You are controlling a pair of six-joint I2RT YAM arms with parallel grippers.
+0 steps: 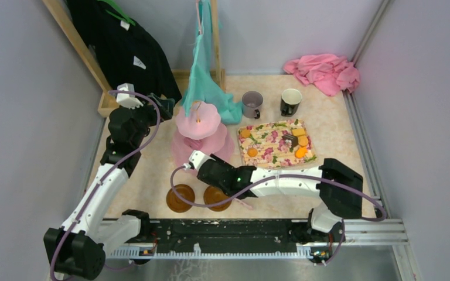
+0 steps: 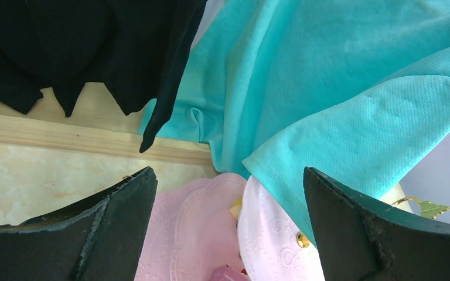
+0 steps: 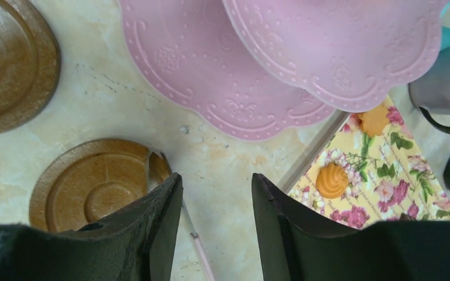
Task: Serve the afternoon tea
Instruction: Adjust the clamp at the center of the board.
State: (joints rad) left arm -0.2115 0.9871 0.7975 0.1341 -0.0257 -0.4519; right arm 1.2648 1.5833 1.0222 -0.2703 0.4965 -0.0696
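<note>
The pink three-tier stand [image 1: 198,124] stands at mid table under hanging teal fabric. My left gripper [image 1: 167,105] is open and empty just left of its top tier; in the left wrist view [image 2: 228,172] the stand's tiers [image 2: 208,228] lie between the jaws. My right gripper [image 1: 194,158] is open and empty, low over the table below the stand. In the right wrist view [image 3: 217,175] it is beside a brown disc [image 3: 96,181]. Two brown discs [image 1: 180,198] [image 1: 217,198] lie in front. Orange and yellow cakes [image 1: 300,152] sit on a floral tray [image 1: 272,153]. The grey mug [image 1: 252,103] and the black mug [image 1: 290,101] stand behind.
Teal fabric [image 2: 340,88] and black clothes [image 1: 123,47] hang from a wooden frame at the back left. A pink cloth [image 1: 325,71] lies in the back right corner. A thin pink-handled utensil [image 3: 202,257] lies on the table between my right jaws.
</note>
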